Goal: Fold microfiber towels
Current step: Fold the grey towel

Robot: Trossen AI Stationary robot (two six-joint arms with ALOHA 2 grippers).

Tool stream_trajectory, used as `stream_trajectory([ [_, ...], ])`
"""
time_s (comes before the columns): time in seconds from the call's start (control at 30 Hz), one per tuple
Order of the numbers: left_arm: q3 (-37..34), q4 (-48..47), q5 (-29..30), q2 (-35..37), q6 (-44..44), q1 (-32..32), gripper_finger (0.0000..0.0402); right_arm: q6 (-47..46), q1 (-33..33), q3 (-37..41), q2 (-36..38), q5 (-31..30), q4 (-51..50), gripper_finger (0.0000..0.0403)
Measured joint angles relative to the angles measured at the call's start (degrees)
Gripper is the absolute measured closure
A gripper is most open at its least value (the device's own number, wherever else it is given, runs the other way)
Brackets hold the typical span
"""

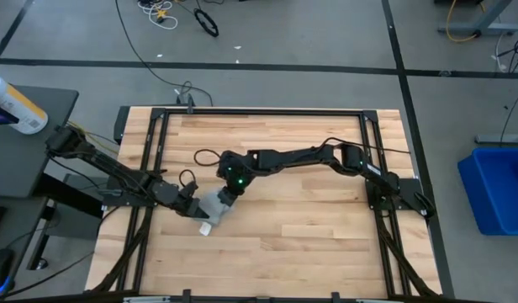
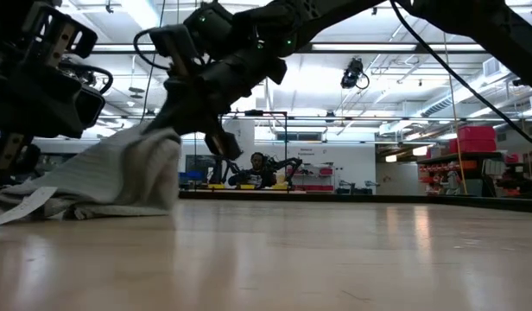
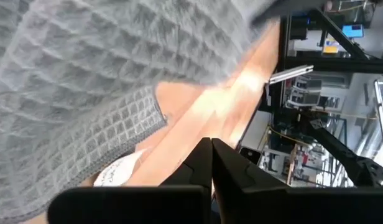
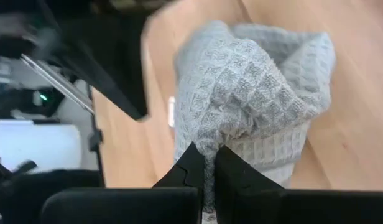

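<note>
L gripper (image 1: 190, 202): low over the table (image 1: 309, 244), near the table's left side, fingers pressed together w/ nothing between them (clear in L wrist view, fingertips (image 3: 210, 152) meet on bare wood). Towel (image 1: 215, 204) sits just beside it on its R, touching or nearly, can't tell which from above. In L wrist view the towel's hemmed edge (image 3: 151, 115) runs just ahead of the fingertips, not pinched. White tag (image 1: 205, 228) lies flat on the wood at the towel's near corner, just past the L gripper tip.

Towel: bunched in a small heap, not flat, wedged between the two grippers. Low view shows it mounded (image 2: 119, 177) w/ the bottom edge resting on the table and the upper part lifted toward the R gripper. Waffle-type weave, grey.

R gripper (image 1: 228, 192): arm reaches across from the right side, tip at the towel's top. Fingers pinched on a fold of the towel; R wrist view shows cloth (image 4: 253, 93) squeezed between the fingertips (image 4: 194, 163), rest of it bulging beyond them.

Room: wood open and bare to the R of the R gripper and toward the near table edge; also open toward the far edge. L of the L gripper little wood before the black frame rail (image 1: 150, 168).
</note>
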State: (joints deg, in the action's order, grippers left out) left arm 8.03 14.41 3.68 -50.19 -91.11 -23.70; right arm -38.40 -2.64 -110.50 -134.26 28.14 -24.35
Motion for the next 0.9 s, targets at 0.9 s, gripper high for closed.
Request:
stream_trajectory([
  [0.9, 0.1, -8.4, 8.1, 25.3, 4.1, -0.4, 0.0387, -2.3, -1.0, 0.1, -0.1, 9.1, 10.8, 0.0393],
])
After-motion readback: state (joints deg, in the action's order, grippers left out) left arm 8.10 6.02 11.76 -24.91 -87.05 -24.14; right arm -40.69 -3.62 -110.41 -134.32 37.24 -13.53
